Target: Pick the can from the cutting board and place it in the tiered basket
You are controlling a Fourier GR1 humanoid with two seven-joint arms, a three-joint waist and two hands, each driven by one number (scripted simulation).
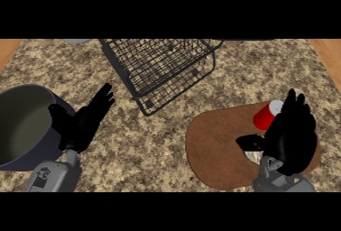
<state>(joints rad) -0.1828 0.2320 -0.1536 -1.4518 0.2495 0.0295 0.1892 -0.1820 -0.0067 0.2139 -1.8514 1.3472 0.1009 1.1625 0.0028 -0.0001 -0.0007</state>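
The red can (268, 116) lies on the brown cutting board (213, 149), just left of the right hand's (291, 135) straight fingertips, maybe touching them. That hand is open and holds nothing. The left hand (83, 122) is open too, fingers pointing toward the wire tiered basket (160, 67)

A large grey pot (26, 126) is seen at the left edge of the speckled stone counter (153, 149). Wooden strips (328, 52) are visible at both upper corners.
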